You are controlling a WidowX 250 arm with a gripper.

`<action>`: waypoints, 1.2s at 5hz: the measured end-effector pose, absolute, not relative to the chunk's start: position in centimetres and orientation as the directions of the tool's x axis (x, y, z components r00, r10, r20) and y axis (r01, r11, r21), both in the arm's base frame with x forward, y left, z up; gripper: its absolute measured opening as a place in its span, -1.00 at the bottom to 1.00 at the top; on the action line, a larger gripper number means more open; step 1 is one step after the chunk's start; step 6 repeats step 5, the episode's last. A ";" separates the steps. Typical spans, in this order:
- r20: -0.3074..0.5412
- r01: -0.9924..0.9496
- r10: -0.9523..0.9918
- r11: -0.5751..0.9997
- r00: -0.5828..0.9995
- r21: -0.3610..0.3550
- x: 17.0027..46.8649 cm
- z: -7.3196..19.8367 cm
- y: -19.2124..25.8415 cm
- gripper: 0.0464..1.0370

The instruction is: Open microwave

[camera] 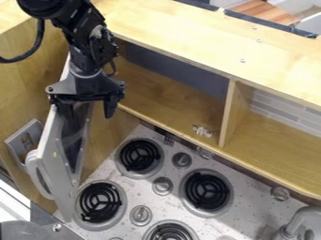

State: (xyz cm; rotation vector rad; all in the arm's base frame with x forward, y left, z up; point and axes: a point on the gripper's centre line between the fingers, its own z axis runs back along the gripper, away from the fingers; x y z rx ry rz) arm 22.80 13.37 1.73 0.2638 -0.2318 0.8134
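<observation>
The black gripper hangs at the upper left, open, its two fingers set apart. Below and between them is the upper part of the microwave door, a grey-white panel with a dark window. The door stands out at an angle over the left edge of the stove, with its curved white handle on the left side. Whether the fingers touch the door, I cannot tell. The arm and gripper cover part of the area behind the door's top, so the microwave's body is mostly hidden.
A stove top with several black coil burners and knobs lies below and right of the door. Wooden shelves with a divider run along the back. A light switch plate is at the left, and a faucet at lower right.
</observation>
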 end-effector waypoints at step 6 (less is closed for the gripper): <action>0.458 -0.630 0.525 0.770 0.717 0.104 26.0 9.2 6.8 0.92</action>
